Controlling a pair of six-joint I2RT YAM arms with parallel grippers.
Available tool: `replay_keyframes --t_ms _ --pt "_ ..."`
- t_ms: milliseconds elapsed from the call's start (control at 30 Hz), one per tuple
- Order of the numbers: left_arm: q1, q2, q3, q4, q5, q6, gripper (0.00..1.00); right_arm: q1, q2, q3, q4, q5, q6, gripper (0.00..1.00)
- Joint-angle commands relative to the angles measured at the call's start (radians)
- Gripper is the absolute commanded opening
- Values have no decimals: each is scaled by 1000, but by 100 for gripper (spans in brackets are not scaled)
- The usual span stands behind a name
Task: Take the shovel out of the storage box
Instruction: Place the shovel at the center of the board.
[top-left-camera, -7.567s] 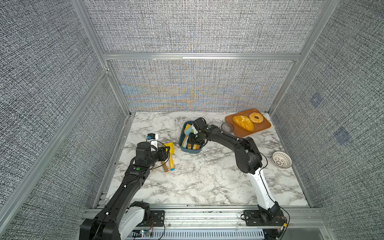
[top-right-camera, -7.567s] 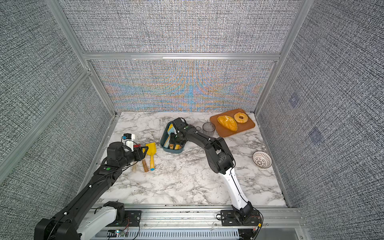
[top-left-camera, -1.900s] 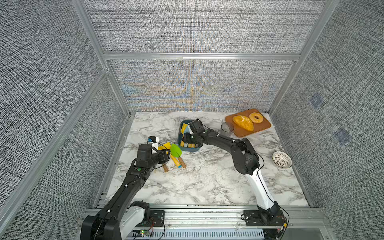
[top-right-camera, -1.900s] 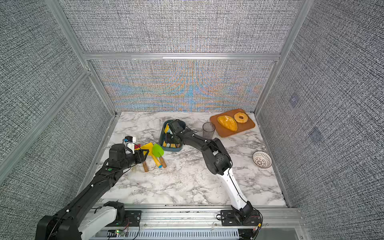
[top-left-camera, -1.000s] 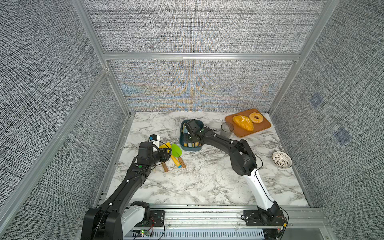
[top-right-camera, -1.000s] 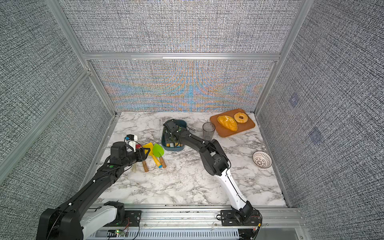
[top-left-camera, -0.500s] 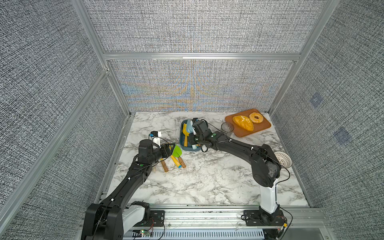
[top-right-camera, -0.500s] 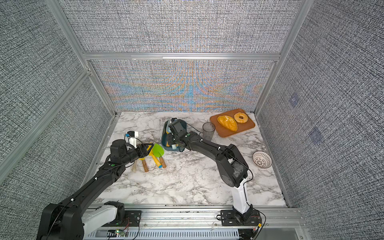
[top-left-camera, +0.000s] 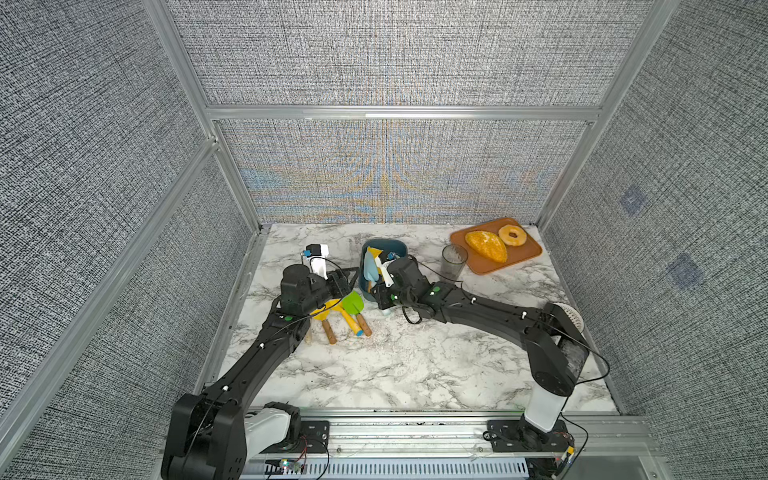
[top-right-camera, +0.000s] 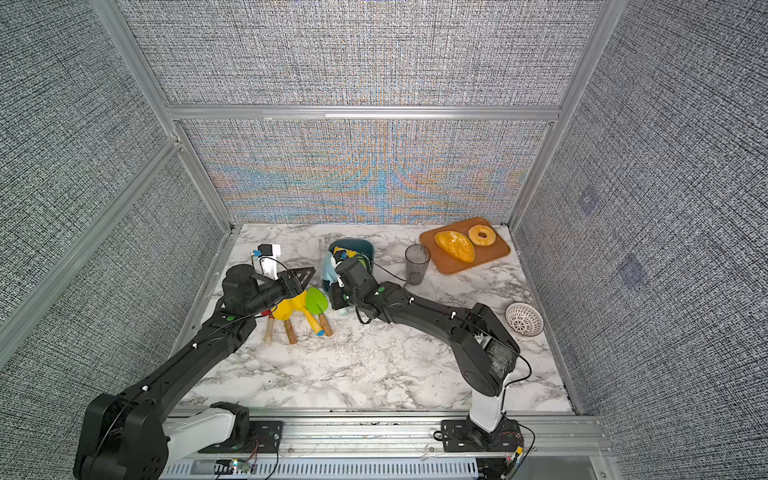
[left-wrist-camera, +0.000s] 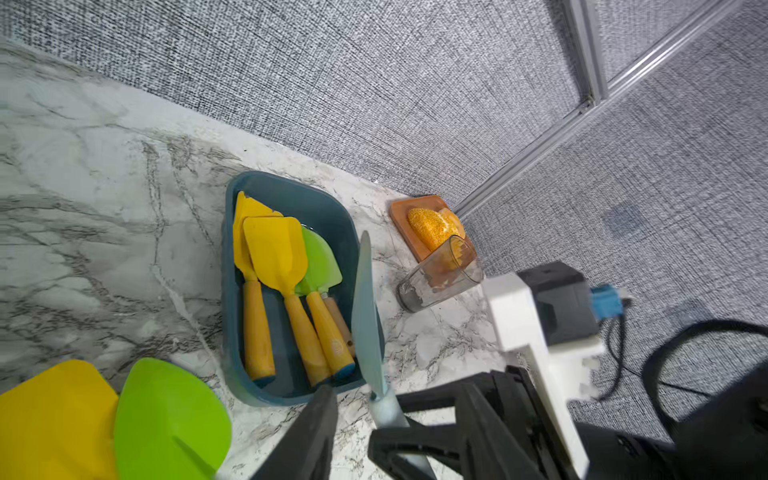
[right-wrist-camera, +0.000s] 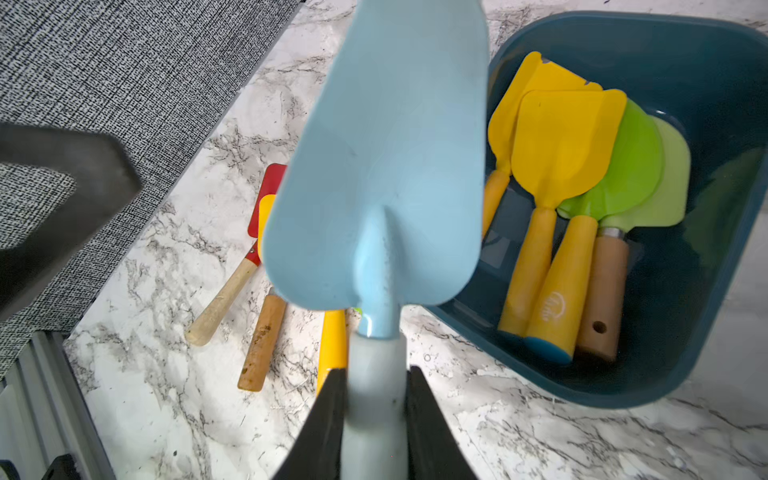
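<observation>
Nearest, loose shovels (top-right-camera: 318, 300) lie on the marble worktop (top-right-camera: 353, 374) beneath the left hand (top-right-camera: 301, 280), whose jaws stand apart on nothing. Just beyond, the right hand (right-wrist-camera: 376, 374) clamps the handle of a pale blue shovel (right-wrist-camera: 374, 166), raised just beside the teal storage box (right-wrist-camera: 685, 54), where yellow and green shovels (right-wrist-camera: 561, 141) lie. Farther back, a glass (top-left-camera: 454, 259) and an orange tray (top-left-camera: 528, 253) stand near grey woven walls (top-left-camera: 386, 62).

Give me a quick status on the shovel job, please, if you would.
Right gripper shut on blue shovel, by handle. Left gripper open, empty, close by. Shovel lifted, blade up, at box edge. Loose shovels on table below.
</observation>
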Motion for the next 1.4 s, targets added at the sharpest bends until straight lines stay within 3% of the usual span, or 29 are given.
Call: replay_keyframes --t_ms 0,433,800,867,967,1067,1367 --pt "-6 33 18 -18 -8 16 49 8 -7 -2 42 0 1 5" --pt "-34 106 66 -72 -26 69 49 55 1 10 4 42 -1 5" --pt "-53 174 84 -79 -46 94 3 89 -7 7 -60 151 27 7" --pt "-54 192 83 -68 -45 93 0 90 -11 -10 -63 157 39 14" --pt "-56 227 74 -31 -31 82 0 89 -27 -45 -64 171 65 41" --pt "-60 264 58 24 -12 59 0 89 -61 -97 -55 185 91 57" --pt "-103 273 -48 83 -68 59 0 86 -266 -308 -1 259 149 60"
